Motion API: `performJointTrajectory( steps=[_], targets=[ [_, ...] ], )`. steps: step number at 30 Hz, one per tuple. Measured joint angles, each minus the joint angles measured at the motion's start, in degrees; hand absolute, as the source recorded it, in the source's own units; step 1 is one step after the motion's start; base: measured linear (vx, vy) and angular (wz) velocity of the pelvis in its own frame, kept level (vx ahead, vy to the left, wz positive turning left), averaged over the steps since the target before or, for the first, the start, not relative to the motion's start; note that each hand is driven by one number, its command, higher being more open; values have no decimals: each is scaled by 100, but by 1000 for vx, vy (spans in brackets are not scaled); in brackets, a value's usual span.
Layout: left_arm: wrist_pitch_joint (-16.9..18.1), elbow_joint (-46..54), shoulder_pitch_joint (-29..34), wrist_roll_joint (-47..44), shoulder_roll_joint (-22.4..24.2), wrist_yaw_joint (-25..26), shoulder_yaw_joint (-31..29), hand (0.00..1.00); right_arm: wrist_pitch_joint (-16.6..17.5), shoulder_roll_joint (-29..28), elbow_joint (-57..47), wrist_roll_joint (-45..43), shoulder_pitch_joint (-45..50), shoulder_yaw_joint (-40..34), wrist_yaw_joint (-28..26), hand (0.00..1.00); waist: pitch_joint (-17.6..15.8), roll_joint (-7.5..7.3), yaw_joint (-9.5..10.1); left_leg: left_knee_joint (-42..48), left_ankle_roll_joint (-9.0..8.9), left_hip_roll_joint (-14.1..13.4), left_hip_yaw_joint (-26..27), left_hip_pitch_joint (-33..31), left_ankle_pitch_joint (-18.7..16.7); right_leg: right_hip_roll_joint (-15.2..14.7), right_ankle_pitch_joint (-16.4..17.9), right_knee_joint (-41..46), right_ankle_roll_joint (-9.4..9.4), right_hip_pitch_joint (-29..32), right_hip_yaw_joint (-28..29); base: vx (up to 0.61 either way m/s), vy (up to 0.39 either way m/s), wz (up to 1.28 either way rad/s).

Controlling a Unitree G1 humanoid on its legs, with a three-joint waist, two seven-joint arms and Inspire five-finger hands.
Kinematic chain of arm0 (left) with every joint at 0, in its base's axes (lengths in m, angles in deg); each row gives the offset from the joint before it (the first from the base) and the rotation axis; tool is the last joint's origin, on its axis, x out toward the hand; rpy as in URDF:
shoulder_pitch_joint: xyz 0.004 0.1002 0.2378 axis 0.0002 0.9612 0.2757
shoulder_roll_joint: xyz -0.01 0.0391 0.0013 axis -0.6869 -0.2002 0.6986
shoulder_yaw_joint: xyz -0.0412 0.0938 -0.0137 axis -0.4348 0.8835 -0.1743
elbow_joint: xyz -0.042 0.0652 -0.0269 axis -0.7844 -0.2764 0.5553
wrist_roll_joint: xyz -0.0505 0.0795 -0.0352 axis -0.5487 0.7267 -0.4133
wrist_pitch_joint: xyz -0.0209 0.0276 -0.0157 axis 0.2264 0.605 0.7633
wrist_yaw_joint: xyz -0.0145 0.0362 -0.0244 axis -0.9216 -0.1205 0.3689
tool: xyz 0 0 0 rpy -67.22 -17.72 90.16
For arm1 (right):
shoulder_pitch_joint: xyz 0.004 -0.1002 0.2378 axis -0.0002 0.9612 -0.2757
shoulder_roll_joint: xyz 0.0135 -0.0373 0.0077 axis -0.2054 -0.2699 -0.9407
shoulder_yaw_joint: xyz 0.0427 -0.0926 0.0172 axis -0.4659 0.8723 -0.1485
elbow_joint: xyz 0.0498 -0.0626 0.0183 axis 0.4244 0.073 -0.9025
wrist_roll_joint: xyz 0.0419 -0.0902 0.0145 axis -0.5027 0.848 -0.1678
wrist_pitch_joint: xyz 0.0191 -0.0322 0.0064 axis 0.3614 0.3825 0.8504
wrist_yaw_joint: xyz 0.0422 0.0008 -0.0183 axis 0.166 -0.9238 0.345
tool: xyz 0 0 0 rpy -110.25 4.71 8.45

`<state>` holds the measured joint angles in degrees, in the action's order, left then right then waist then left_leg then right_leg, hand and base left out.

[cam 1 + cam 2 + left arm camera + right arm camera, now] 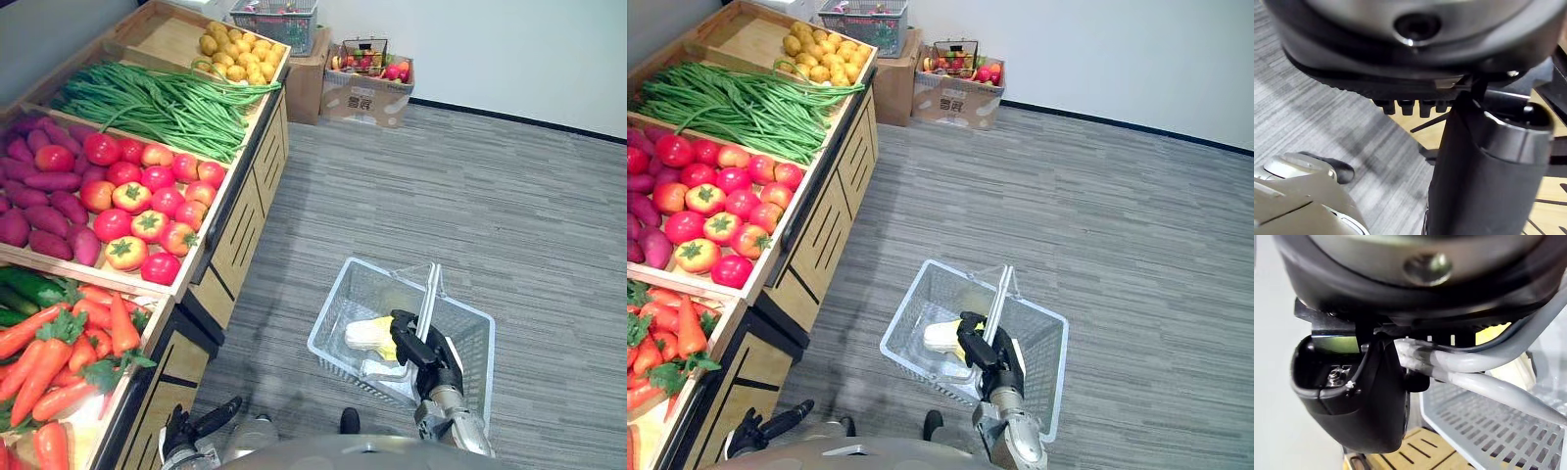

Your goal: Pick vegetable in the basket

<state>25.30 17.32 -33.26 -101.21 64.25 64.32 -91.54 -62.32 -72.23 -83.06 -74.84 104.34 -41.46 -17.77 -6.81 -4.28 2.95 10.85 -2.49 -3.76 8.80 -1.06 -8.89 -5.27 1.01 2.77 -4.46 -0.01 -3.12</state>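
A grey wire basket (333,315) hangs just above the carpet to the right of the produce stand. My right hand (423,350) is curled round its two upright grey handles (429,294); in the right wrist view the handles (1488,382) pass under the hand (1359,401). Inside the basket lies a yellow-and-white vegetable (369,336). My left hand (188,431) hangs low beside the stand's front with relaxed fingers and holds nothing; its thumb (1484,171) fills much of the left wrist view.
The wooden stand on the left holds carrots (69,352), cucumbers (29,289), tomatoes (137,201), purple sweet potatoes (39,211), green beans (157,103) and potatoes (235,54). Cardboard boxes (364,96) with small baskets stand by the far wall. Grey carpet (470,206) spreads right.
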Motion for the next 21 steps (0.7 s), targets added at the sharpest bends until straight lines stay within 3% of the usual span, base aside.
performJointTrajectory(
  steps=[6,11,14,17,20,21],
  targets=[
    [3,66,40,-38,94,-4,-217,100,-2,164,128,4,-428,336,46,0,-70,-6,152,827,117,9,-242,-425,-454,-55,93,126,-123,-34,-217,-6,59,19],
    [-5,120,222,-38,167,-1,-444,100,-1,169,127,3,-718,540,41,0,-315,-39,296,1785,268,93,-500,-657,-1094,-214,704,1134,-222,74,-374,-1,141,29],
    [-18,120,309,-39,157,5,-452,100,-1,165,126,3,-740,638,13,0,-410,-52,289,2048,434,244,-808,-632,-1239,-355,810,2521,-160,466,-383,82,129,60],
    [-23,153,303,-37,116,10,-495,100,-31,161,129,5,-740,759,-69,0,-497,-59,275,2155,582,394,-1179,-464,-1302,-374,710,3767,44,855,128,174,80,81],
    [-14,228,216,-38,8,12,-603,100,-81,158,129,15,-845,835,-179,0,-500,-86,261,2147,608,407,-1570,-385,-1319,-306,911,3747,336,1028,170,174,-7,69],
    [-9,232,187,-39,-17,17,-623,100,-122,177,139,16,-881,811,-157,0,-513,-65,243,2103,606,348,-1680,-340,-1322,-233,987,3403,306,1095,257,184,-74,44]
  ],
)
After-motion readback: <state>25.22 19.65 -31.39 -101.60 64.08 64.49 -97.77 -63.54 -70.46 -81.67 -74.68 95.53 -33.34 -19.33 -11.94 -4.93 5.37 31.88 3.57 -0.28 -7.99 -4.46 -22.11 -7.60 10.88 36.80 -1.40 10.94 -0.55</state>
